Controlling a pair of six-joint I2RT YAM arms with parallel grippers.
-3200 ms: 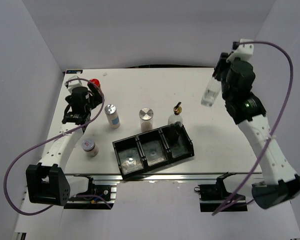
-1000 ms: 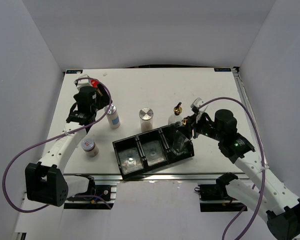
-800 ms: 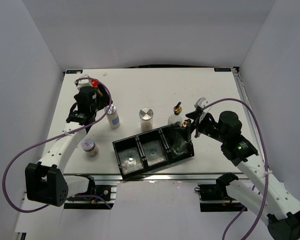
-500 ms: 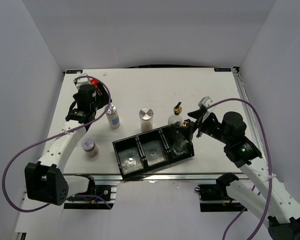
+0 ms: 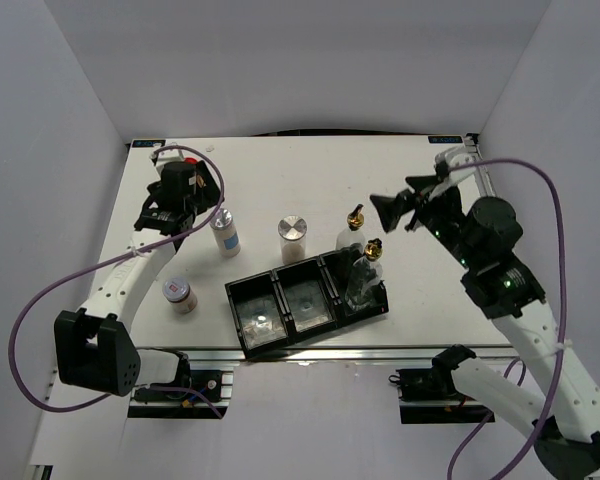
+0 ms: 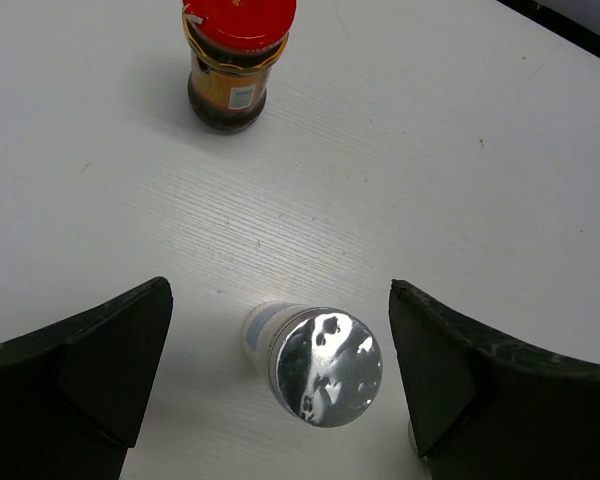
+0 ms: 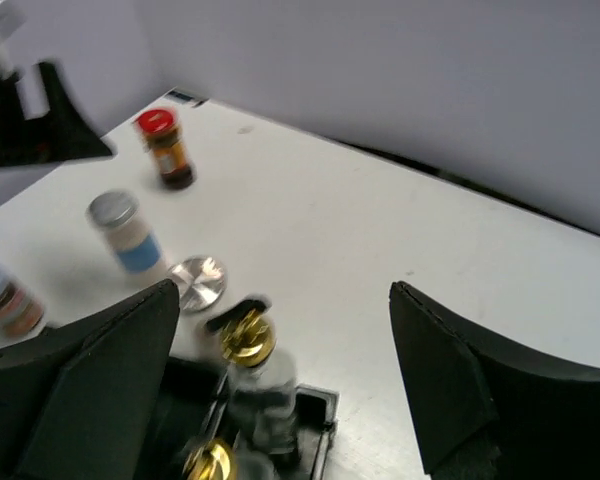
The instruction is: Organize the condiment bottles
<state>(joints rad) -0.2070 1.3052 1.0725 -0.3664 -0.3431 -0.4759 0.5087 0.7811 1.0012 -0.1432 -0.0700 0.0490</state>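
Overhead, we see one glass bottle (image 5: 361, 280) upright in the right compartment of the black tray (image 5: 236, 315) and a second glass bottle (image 5: 353, 228) just behind that tray. The middle shaker (image 5: 293, 238) and the near shaker (image 5: 180, 293) stand on the table. The right gripper (image 5: 405, 205) hovers released, grasping nothing. The wrist views show the red-lidded jar (image 6: 238, 60). There the left gripper (image 6: 278, 290), released, has a finger either side of the blue-labelled shaker (image 6: 323, 365), clear of it.
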